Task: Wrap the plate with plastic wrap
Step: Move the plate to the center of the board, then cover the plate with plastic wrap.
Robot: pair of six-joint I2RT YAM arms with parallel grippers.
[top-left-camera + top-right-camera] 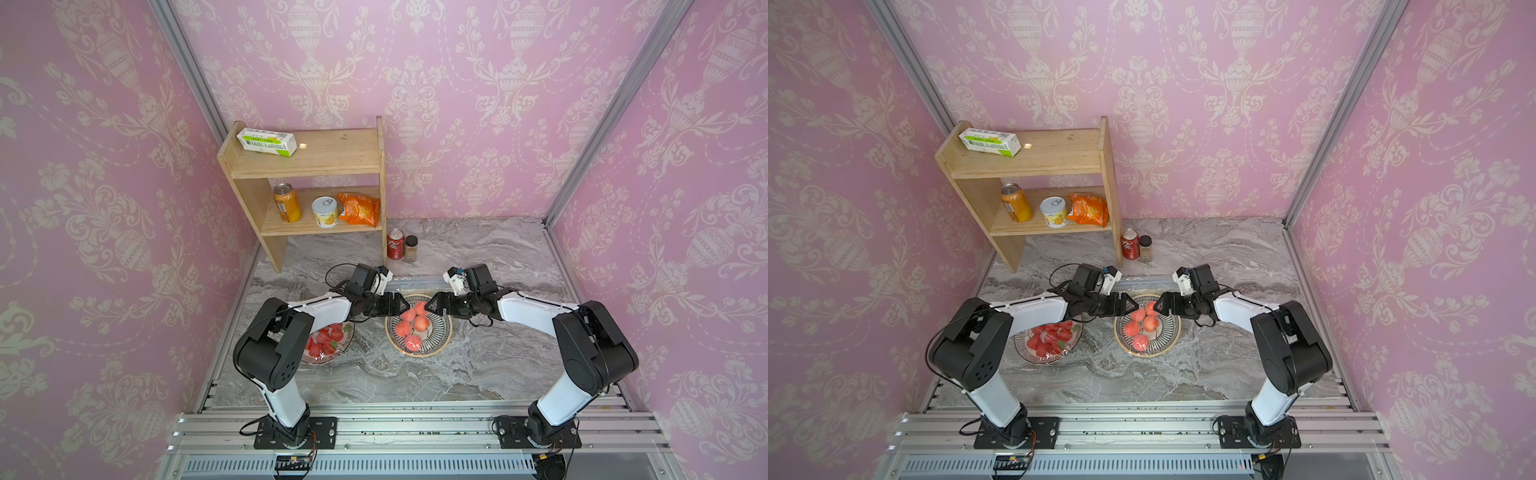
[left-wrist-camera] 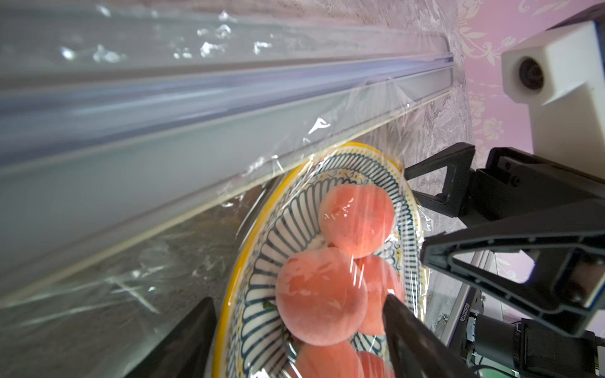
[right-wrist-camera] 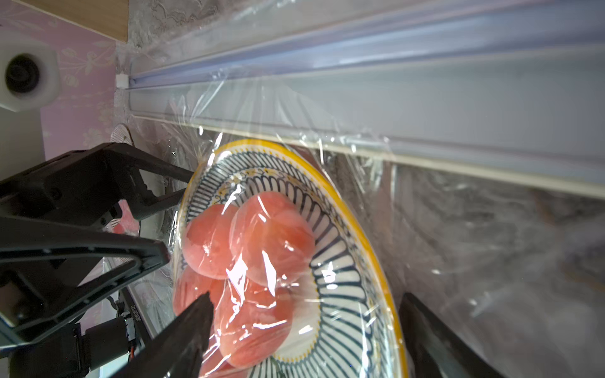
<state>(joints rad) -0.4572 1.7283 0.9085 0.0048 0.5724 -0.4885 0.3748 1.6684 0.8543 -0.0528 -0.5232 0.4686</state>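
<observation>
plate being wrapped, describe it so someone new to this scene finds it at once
On the grey marble table, look at the middle, between the left gripper and right gripper. The plate there lies under plastic wrap; unlike the neighbouring plate of cut red chunks, it has a yellow rim and holds whole pink peaches.

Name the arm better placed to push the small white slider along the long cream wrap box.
Probably left: the slider sits at the box end nearest the open left gripper; right gripper is farther.
</observation>
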